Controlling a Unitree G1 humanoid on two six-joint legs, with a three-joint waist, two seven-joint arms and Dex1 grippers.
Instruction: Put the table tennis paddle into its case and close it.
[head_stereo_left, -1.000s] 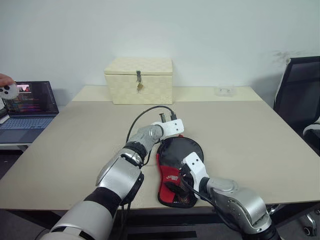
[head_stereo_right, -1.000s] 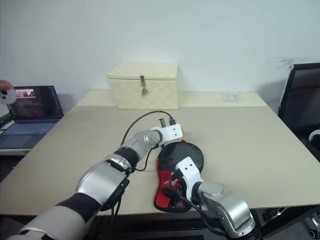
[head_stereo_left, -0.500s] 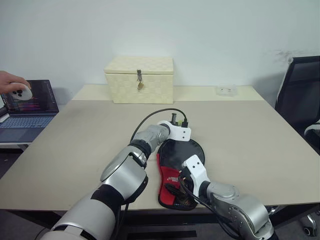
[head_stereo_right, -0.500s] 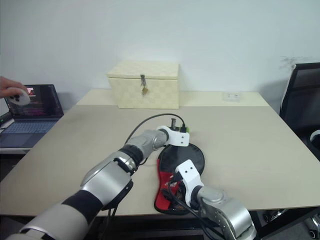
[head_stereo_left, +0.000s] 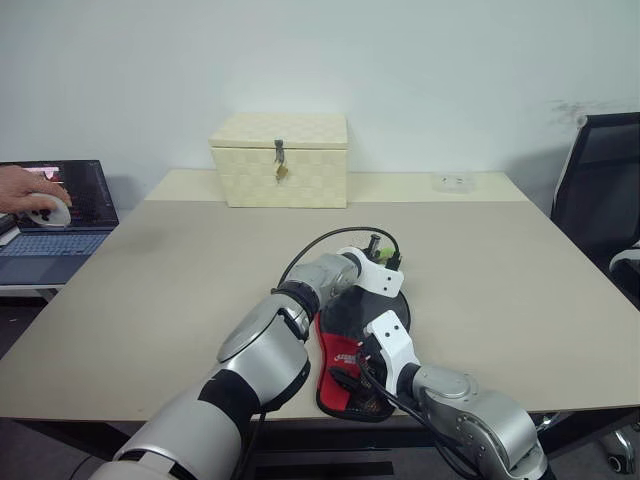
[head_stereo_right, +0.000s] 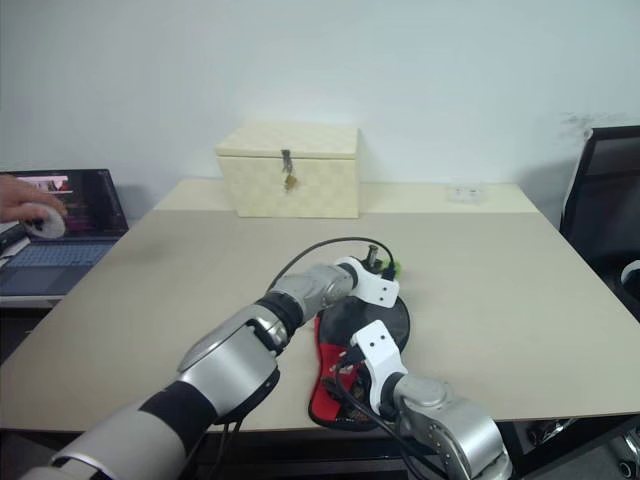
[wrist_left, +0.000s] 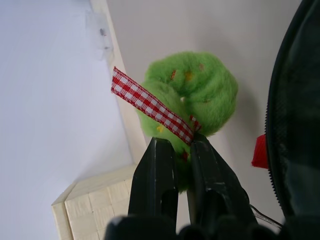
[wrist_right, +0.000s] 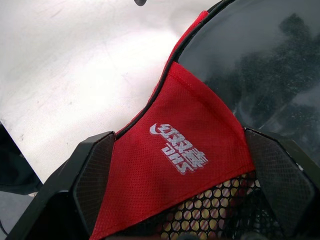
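Table (head_stereo_left: 150, 290): beige top, carrying everything below; a dark office chair (head_stereo_left: 600, 190) is standing at its right edge.

Laptop (head_stereo_left: 55, 215): sitting open on a lower surface off the table's left side; a person's hand (head_stereo_left: 28, 188) is resting over a small white object just above the keyboard.

Cream box (head_stereo_left: 279, 160): woven, metal latch on its front, sitting at the far centre of the table, well apart from the case.

Case (head_stereo_left: 352, 335): lying flat near the front edge, round black end pointing away from the robot, red panel with white logo (wrist_right: 179, 148) and mesh pocket facing the robot.

Paddle: not separately visible; the case's rounded black end looks filled, but whether the paddle is lying inside cannot be told from here.

Right gripper (wrist_right: 192, 182): fingers spread wide, straddling the red lower panel of the case, one black pad (wrist_right: 95, 172) sitting at each side of it; whether the pads are pressing the fabric is unclear.

Left gripper (wrist_left: 181, 145): reaching across to the far right rim of the case's round end, fingers pinched narrow on the green zipper tag (wrist_left: 192, 97).

Zipper tag: fluffy green tuft with a red-and-white checked ribbon (wrist_left: 150, 106), sitting just beside the zipper teeth along the case's black edge.

Small clear item (head_stereo_left: 450, 182): lying at the far right of the table, too small to identify.
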